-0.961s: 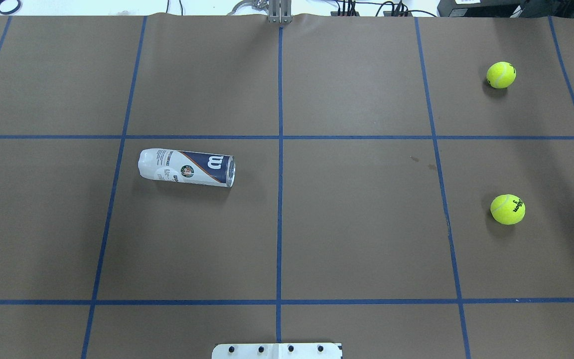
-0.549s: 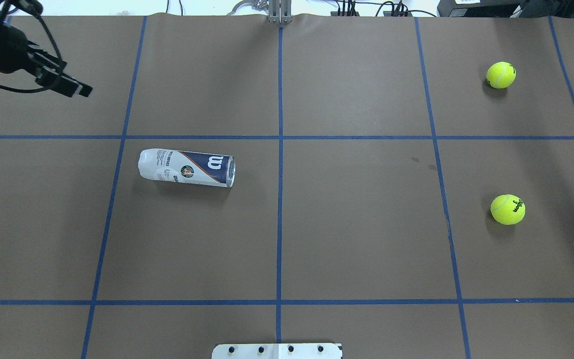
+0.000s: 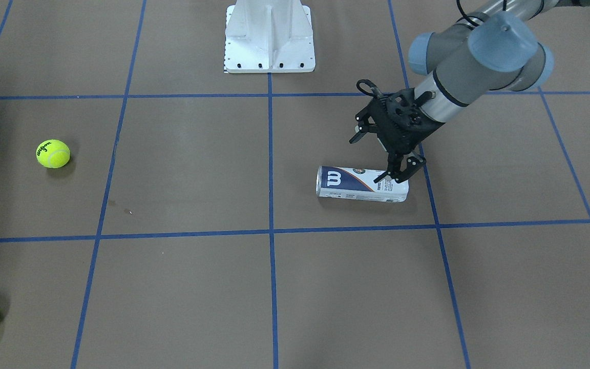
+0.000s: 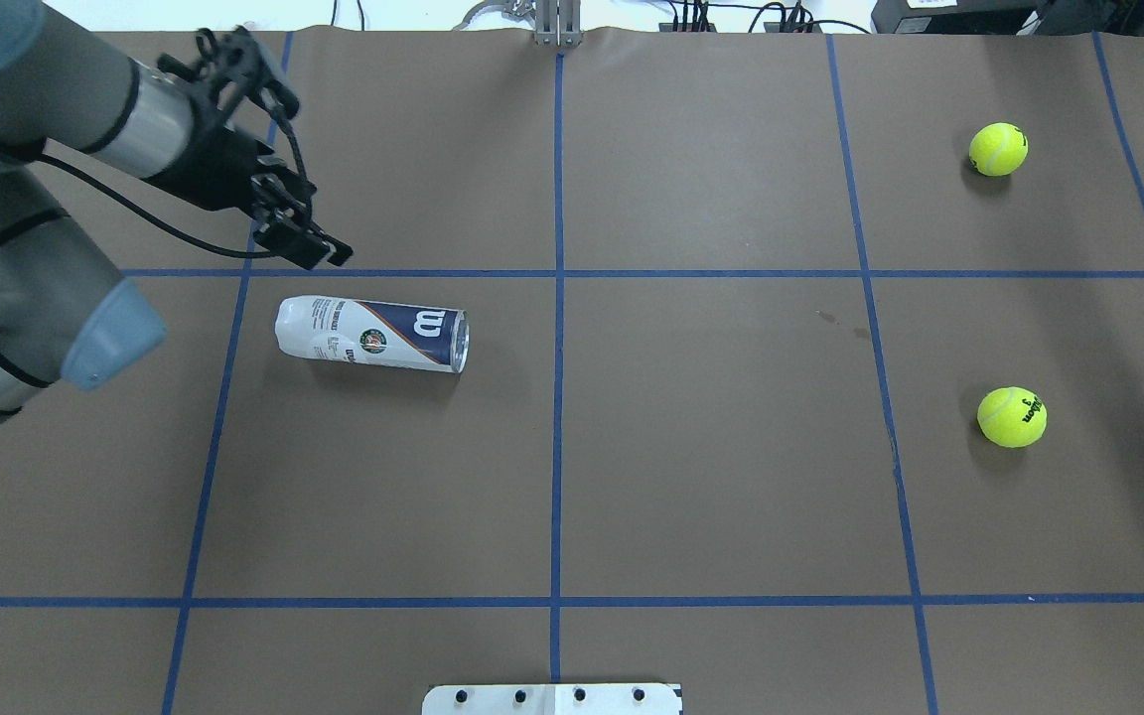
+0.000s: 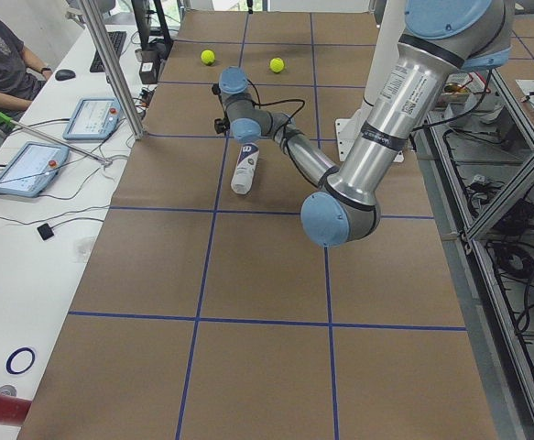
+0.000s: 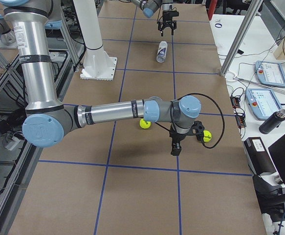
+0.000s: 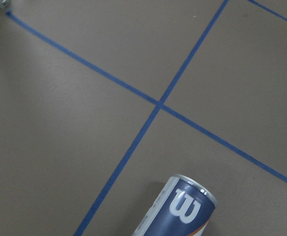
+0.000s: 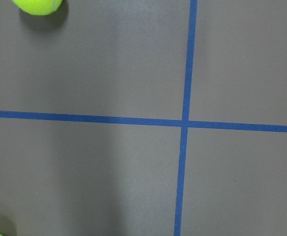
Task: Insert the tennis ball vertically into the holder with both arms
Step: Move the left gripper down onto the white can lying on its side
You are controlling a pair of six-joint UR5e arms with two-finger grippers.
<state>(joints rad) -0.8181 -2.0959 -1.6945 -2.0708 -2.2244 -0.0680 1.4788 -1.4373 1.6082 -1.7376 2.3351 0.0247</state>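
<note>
While the holder (image 4: 373, 334) lies on its side on the left half of the table (image 4: 731, 447), silver rim turned toward the centre line, I record nothing gripped. The left gripper (image 4: 312, 248) hangs near the holder's closed end, not touching it, fingers spread. The right gripper (image 6: 176, 146) shows only in a side view, near the nearer tennis ball (image 4: 1011, 416) and the farther tennis ball (image 4: 998, 149); its fingers stand open.

Assessment: the holder is a white and blue printed tube; I cannot see whether it is empty. It is probably slick, and liable to roll if nudged or to dent under a hard squeeze. I would grip it across the mid-body, clear of the open rim, with moderate force.
</note>
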